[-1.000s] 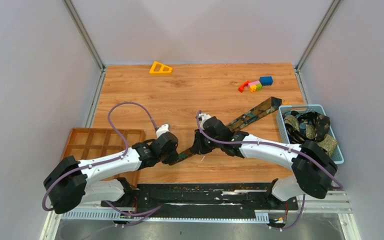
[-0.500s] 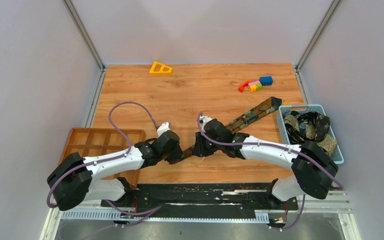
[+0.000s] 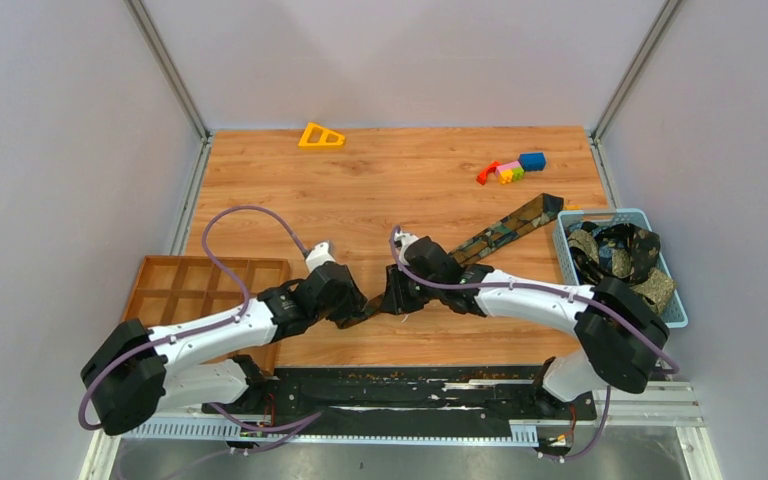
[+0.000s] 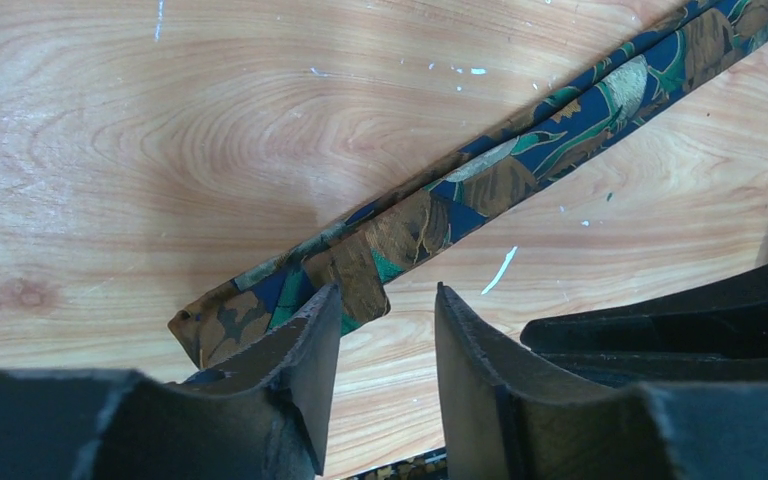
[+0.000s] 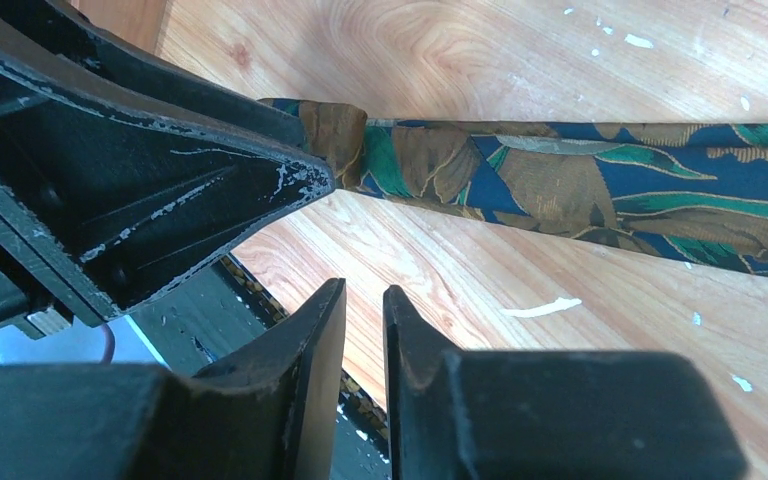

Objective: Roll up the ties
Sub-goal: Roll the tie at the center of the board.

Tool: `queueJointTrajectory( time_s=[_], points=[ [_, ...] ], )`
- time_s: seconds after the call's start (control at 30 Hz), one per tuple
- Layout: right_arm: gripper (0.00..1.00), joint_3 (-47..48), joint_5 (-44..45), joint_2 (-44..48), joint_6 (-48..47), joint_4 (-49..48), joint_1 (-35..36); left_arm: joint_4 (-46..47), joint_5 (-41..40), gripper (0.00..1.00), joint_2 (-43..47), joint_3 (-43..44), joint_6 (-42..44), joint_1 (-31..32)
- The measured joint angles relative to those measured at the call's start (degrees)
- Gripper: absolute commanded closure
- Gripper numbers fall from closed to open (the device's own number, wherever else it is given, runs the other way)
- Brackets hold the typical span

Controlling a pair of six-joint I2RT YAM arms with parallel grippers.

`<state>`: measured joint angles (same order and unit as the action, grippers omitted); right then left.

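Observation:
One tie (image 3: 505, 228), dark with olive, gold and teal pattern, lies diagonally on the wooden table, from the centre towards the basket. Its narrow end is folded over, as the left wrist view (image 4: 290, 300) shows. My left gripper (image 3: 358, 305) is open there (image 4: 385, 300), its left finger (image 4: 310, 340) over the folded end, nothing gripped. My right gripper (image 3: 392, 298) sits just right of it, nearly shut and empty (image 5: 365, 295), just short of the tie (image 5: 560, 180). More ties (image 3: 620, 250) are heaped in the basket.
A light blue basket (image 3: 600, 214) stands at the right edge. A brown compartment tray (image 3: 205, 280) is at the near left. Colourful toy blocks (image 3: 510, 168) and a yellow triangle (image 3: 320, 135) lie at the back. A black strip (image 3: 410, 385) runs along the near edge.
My left gripper has shifted slightly forward at the tie's folded end. My right gripper has barely moved. The tie has barely moved.

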<state>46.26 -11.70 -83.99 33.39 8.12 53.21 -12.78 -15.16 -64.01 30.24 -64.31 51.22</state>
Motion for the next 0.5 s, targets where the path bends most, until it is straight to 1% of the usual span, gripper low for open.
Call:
queueJointTrajectory(
  time_s=[0.07, 0.17, 0.23, 0.3, 0.37, 0.43, 0.5],
  points=[
    [0.76, 0.4, -0.3, -0.6, 0.1, -0.2, 0.0, 0.0, 0.0, 0.63, 0.4, -0.3, -0.1, 0.0],
    [0.72, 1.3, -0.6, -1.4, 0.3, -0.3, 0.0, -0.2, -0.2, 0.7, 1.5, -0.7, -0.3, 0.0],
    [0.7, 2.2, -0.9, -2.2, 0.6, -0.4, 0.0, -0.3, -0.5, 0.71, 2.6, -1.0, -0.5, -0.1],
    [0.66, 3.0, -1.2, -3.0, 1.0, -0.6, 0.0, -0.9, -0.7, 0.7, 3.9, -1.2, -0.7, -0.2],
    [0.64, 3.8, -1.4, -3.8, 1.1, -0.7, 0.0, -1.9, -1.1, 0.62, 5.4, -1.3, -0.7, -0.3],
    [0.63, 5.0, -1.4, -5.0, 1.4, -0.7, 0.1, -3.6, -1.9, 0.5, 7.7, -1.3, -0.4, -0.4],
    [0.63, 6.3, -1.4, -6.3, 1.5, -0.5, 0.3, -5.6, -2.6, 0.39, 10.1, -1.3, 0.0, -0.6]
  ],
)
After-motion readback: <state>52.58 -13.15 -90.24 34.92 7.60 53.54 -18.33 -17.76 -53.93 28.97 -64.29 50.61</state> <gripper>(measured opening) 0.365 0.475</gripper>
